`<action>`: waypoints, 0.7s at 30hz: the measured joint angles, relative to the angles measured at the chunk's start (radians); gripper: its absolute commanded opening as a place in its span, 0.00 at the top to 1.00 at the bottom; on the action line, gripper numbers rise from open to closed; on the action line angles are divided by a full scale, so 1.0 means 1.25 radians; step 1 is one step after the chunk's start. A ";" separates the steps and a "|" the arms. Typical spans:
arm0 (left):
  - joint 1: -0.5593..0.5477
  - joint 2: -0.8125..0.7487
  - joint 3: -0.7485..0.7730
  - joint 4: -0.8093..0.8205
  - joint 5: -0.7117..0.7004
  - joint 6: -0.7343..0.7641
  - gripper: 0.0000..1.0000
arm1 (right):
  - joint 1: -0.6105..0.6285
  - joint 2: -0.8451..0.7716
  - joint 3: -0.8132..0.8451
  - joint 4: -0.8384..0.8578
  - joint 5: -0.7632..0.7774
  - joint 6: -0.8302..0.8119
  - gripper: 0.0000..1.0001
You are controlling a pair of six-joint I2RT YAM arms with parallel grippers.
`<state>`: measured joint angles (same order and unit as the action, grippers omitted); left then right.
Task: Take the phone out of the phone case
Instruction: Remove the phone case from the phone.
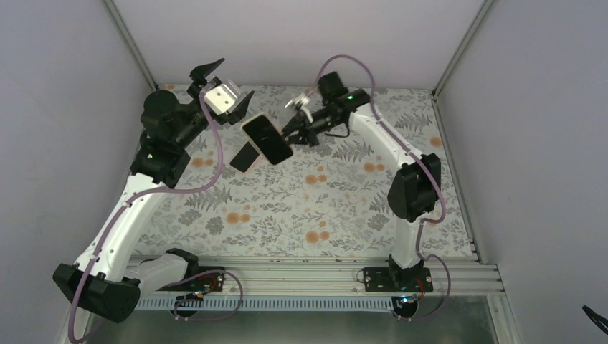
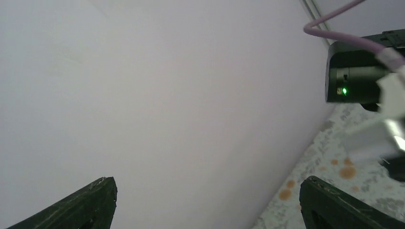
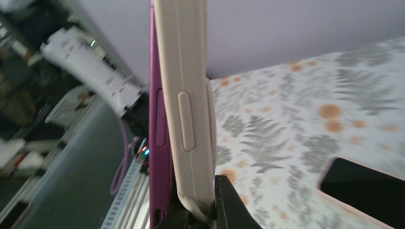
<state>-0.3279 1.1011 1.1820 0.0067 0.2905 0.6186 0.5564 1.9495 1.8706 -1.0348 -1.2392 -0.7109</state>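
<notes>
My right gripper (image 1: pixel 294 132) is shut on the long side of the phone case (image 1: pixel 251 127) and holds it in the air above the back of the table. The phone (image 1: pixel 267 140) shows its dark screen upward. In the right wrist view the pale pink case (image 3: pixel 184 95) stands edge-on between my fingers (image 3: pixel 229 205), with a magenta strip (image 3: pixel 160 143) against its left side. My left gripper (image 1: pixel 224 89) is open and empty, raised just left of the held phone. In the left wrist view it (image 2: pixel 210 210) faces the wall.
A second black phone (image 1: pixel 245 156) lies on the floral table (image 1: pixel 301 208) under the held one. It also shows in the right wrist view (image 3: pixel 367 191) with a thin pale rim. Grey walls (image 1: pixel 64 107) close in the left, back and right sides.
</notes>
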 measured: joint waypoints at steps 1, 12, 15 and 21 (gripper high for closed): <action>0.000 -0.005 0.014 -0.007 -0.006 0.005 0.05 | -0.026 -0.002 -0.001 0.032 -0.007 0.041 0.97; -0.087 0.016 0.066 0.053 -0.140 0.069 0.00 | -0.162 -0.067 -0.044 0.495 0.276 0.498 0.97; -0.163 0.053 0.025 0.131 -0.195 0.114 0.00 | -0.149 -0.114 -0.032 0.564 0.367 0.570 0.97; -0.259 0.154 -0.066 0.308 -0.287 0.161 0.00 | -0.130 -0.153 0.055 0.610 0.485 0.658 0.97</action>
<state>-0.6518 1.2942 1.0992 0.3912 -0.0685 0.8192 0.3939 1.7584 1.9392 -0.2726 -0.6331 0.1120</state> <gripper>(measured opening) 0.999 0.071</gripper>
